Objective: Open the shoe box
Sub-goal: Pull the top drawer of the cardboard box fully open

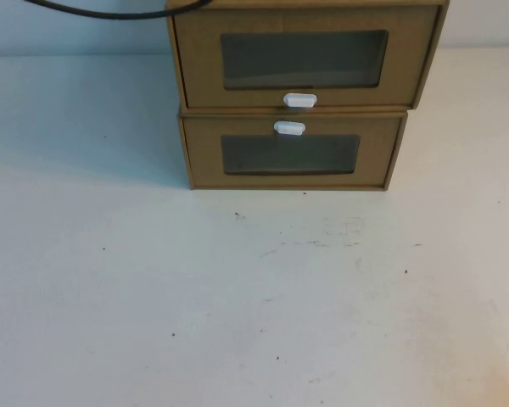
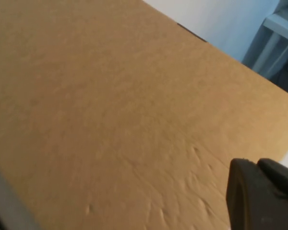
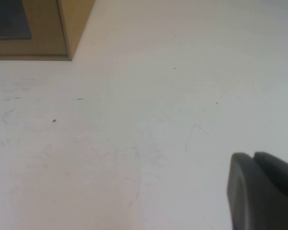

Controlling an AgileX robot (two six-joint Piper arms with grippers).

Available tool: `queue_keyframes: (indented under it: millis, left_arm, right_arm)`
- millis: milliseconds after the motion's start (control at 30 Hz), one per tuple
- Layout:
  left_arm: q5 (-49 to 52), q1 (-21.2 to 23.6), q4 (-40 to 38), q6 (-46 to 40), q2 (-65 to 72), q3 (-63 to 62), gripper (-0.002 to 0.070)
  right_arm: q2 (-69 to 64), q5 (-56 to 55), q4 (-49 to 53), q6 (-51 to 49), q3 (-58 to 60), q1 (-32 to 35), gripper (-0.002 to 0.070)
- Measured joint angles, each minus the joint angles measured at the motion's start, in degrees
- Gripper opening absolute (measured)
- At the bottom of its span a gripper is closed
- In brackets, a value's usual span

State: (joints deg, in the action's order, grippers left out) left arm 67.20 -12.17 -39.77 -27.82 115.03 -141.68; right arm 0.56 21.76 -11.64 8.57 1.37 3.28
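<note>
Cardboard boxes (image 1: 373, 153) are stacked at 12 o'clock on the tabletop (image 1: 237, 297). The left hand (image 2: 257, 165) is held over the box top (image 2: 110, 96), the right hand (image 3: 253, 158) over tabletop near a box corner (image 3: 74, 28), both pressed together. A white handle (image 1: 289, 128) should be pinched squarely and drawn toward 6 o'clock.

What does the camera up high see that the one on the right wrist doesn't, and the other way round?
Only the high view: the upper box stacked on the lower box, the white upper handle and lower handle, and a black cable at the top edge. Only the right wrist view: the right gripper, shut, over bare table near the lower box's corner. Both: the white table and the lower box. Neither shows the left gripper; its own wrist view has it, shut, over brown cardboard.
</note>
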Motion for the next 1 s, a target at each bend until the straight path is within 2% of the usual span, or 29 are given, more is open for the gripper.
queue_keyframes:
  millis: [133,333,1000]
  left_arm:
    - [0.0,-2.01,-0.81,0.47,8.83,-7.8,-0.0004]
    - [-0.11,-3.34,-2.5,0.47,15.01,-8.9,-0.0004]
    - [-0.14,-3.48,-1.82,2.8,15.56,-8.9,-0.0004]
  right_arm:
    - [0.0,0.0,0.0,0.0,0.0,0.0,-0.0014]
    - [0.0,0.0,0.0,0.0,0.0,0.0,-0.0014]
    - [0.22,0.0,0.0,0.0,0.0,0.0,-0.0014]
